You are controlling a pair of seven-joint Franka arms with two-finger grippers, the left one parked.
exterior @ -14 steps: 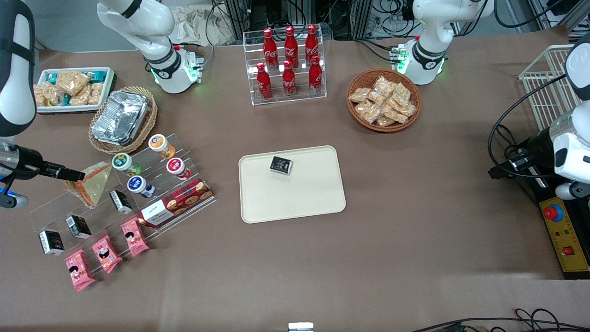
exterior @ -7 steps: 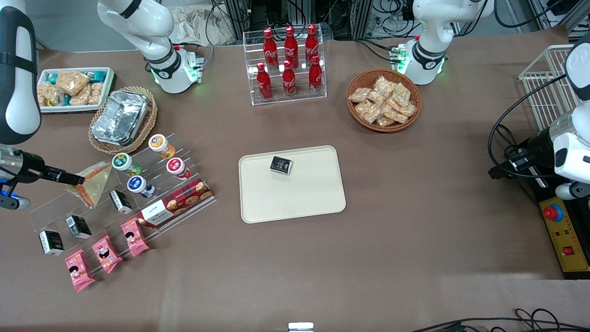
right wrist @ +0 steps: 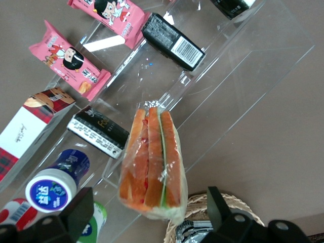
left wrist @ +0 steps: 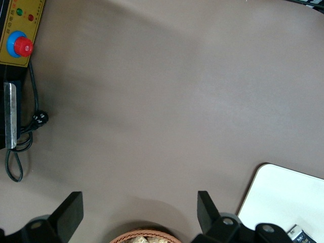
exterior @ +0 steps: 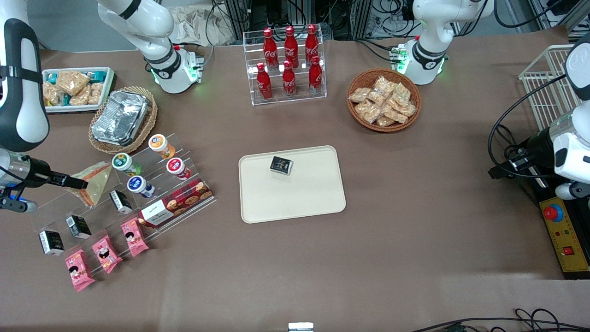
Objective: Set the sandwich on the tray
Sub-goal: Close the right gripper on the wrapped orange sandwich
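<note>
Right wrist view, wrapped triangular sandwich [right wrist: 152, 162] on clear stand, orange-green filling, pincer [right wrist: 147, 207] spread above it

Brown table [exterior: 415, 240] carries: cream tray [exterior: 295, 203], clear stepped rack [exterior: 55, 205], cola-bottle stand [exterior: 286, 97], two wicker baskets, snack bin [exterior: 108, 87] — gripper [exterior: 76, 182] at the rack's sandwich [exterior: 94, 184].

The setting is a robotics laboratory arranged as a mock snack shop. White robot arm bases [exterior: 173, 69] are bolted to a table covered in brown sheeting [exterior: 415, 240]. Bundled cables and aluminium framing [exterior: 368, 18] stand at the table edge farthest from the front camera. A yellow control box with a red emergency-stop button [exterior: 551, 213] lies toward the parked arm's end. Retail-style goods fill a clear acrylic stepped display [exterior: 152, 184] and a cola bottle rack [exterior: 288, 64].
</note>
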